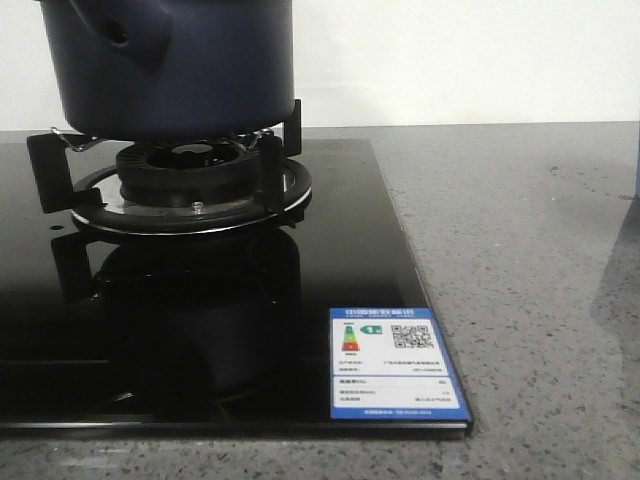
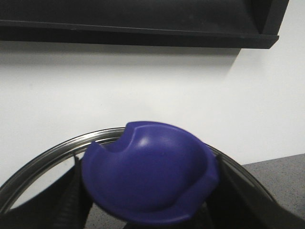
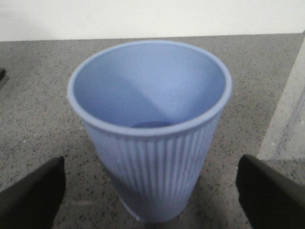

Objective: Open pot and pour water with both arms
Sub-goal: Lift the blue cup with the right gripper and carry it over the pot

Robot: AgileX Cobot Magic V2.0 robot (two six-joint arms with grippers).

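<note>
- The pot [image 1: 165, 65] sat on the burner's black supports [image 1: 275, 165] at the rear left of the front view; its top was cut off by the frame edge.
- Its stubby handle [image 1: 125, 35], with a round hole, faced forward and slightly left.
- The burner [image 1: 190, 165] under it sat in a chrome ring on the black glass hob [image 1: 150, 330], and the glass mirrored pot and burner.
- A blue and white energy label [image 1: 398, 362] lay flat on the hob's near right corner.
- The hob rested on a speckled grey counter [image 1: 520, 260], with a white wall behind.
- Neither arm showed in the front view.
- In the left wrist view, a dark blue knob [image 2: 150, 174] filled the space between the left gripper's [image 2: 147, 191] fingers, with the jaws clamped on it.
- A steel rim [image 2: 52, 152] curved behind the knob, seemingly a lid's edge; wall showed through beneath it.
- In the right wrist view, a ribbed light-blue cup [image 3: 150, 129] stood upright on the counter.
- The right gripper's [image 3: 150, 191] jaws stood wide apart, one black finger [image 3: 33, 195] on each side of the cup, neither touching it.
- Whether the cup held water, I could not tell.
</note>
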